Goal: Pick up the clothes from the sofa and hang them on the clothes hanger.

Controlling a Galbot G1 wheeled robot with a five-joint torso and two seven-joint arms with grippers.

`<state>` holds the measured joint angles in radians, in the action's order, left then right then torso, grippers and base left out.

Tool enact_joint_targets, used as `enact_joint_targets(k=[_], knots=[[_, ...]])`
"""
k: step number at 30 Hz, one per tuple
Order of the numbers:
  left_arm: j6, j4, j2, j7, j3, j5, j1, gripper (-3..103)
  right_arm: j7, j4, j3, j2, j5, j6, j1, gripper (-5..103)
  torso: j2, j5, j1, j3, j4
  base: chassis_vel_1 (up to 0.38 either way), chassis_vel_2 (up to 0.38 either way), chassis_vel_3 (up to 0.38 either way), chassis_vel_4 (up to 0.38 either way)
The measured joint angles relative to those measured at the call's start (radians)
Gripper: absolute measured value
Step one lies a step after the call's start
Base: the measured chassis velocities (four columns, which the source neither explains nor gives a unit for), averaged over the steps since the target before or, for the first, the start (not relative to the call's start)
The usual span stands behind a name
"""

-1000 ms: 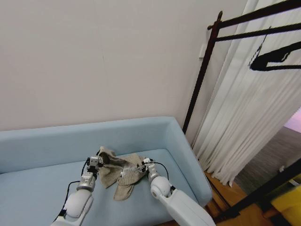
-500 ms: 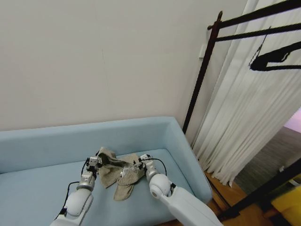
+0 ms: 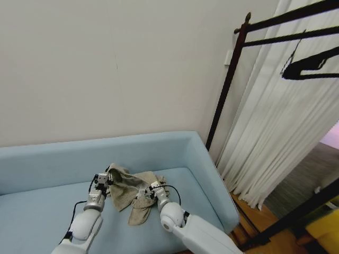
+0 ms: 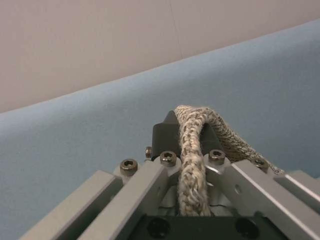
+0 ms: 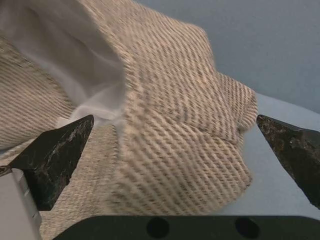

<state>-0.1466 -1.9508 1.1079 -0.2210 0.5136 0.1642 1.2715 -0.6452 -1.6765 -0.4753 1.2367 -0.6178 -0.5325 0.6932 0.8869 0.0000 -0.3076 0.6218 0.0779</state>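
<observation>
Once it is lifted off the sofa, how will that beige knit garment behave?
Likely floppy: the knit garment lies crumpled on the sofa and bends over the left gripper pinching its edge. Probably light, with a coarse weave that should not slip. It may sag between grips; the right gripper sits open around a fold.

Wall (image 3: 106, 69): plain cream, behind the sofa (image 3: 47, 164).
Curtain (image 3: 275, 132): white, pleated, right of the sofa.
Floor (image 3: 253, 210): wood by the sofa's right end, grey farther right.
</observation>
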Motion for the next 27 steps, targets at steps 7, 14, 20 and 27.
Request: enact_joint_targets(k=[7, 14, 20, 27], knots=[[0.0, -0.026, 0.0, 0.002, 0.008, 0.0, 0.01, 2, -0.051, 0.048, 0.039, 0.016, 0.028, 0.013, 0.007, 100, 0.0, 0.0001, 0.0, 0.0, 0.0, 0.0, 0.0, 0.0, 0.0], [-0.001, -0.034, 0.0, 0.003, 0.017, 0.0, 0.01, 2, -0.074, 0.031, 0.048, -0.015, 0.03, 0.013, 0.013, 100, 0.0, 0.0, 0.0, 0.0, 0.0, 0.0, 0.0, 0.0, 0.0], [-0.003, -0.044, 0.004, 0.003, 0.018, 0.0, 0.011, 2, -0.061, 0.035, 0.057, -0.021, 0.031, 0.024, 0.02, 93, 0.0, 0.0001, 0.0, 0.0, 0.0001, 0.0, 0.0, 0.0, 0.0], [-0.005, -0.044, 0.007, 0.004, 0.004, -0.003, 0.011, 2, -0.053, 0.054, 0.031, 0.018, 0.031, 0.036, 0.012, 79, 0.0, 0.0, 0.0, 0.0, -0.0001, 0.0, 0.0, 0.0, 0.0]])
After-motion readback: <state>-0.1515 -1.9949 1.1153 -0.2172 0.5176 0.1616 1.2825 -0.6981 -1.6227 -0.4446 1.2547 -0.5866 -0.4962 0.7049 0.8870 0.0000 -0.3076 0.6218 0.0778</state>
